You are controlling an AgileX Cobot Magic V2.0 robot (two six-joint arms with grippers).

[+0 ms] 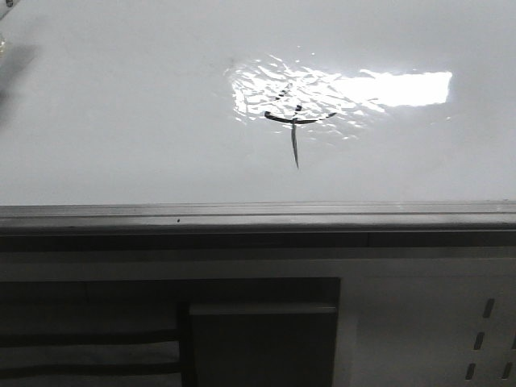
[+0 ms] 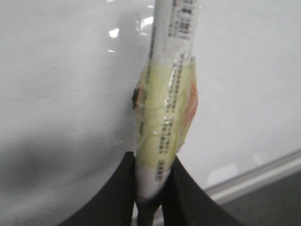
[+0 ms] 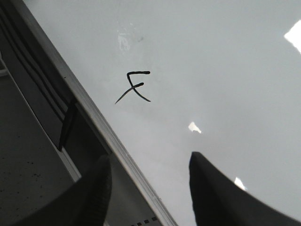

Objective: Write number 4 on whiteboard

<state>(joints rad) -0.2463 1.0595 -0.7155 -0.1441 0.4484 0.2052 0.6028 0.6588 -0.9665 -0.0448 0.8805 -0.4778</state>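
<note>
The whiteboard [image 1: 121,121] is a large glossy white board with a grey edge rail. The number 4 [image 1: 295,129] is a thin black figure beside a bright rippled reflection. It also shows in the right wrist view [image 3: 135,87]. No gripper shows in the front view. My left gripper [image 2: 153,169] is shut on a white marker [image 2: 167,108] wrapped in yellowish tape, held over the whiteboard [image 2: 61,84]; the marker's tip is out of view. My right gripper [image 3: 149,181] is open and empty above the board's edge rail [image 3: 99,117].
Below the rail in the front view are a dark recess with a grey box [image 1: 262,343] and a grey perforated panel [image 1: 484,339]. In the right wrist view the floor [image 3: 23,155] lies beyond the rail.
</note>
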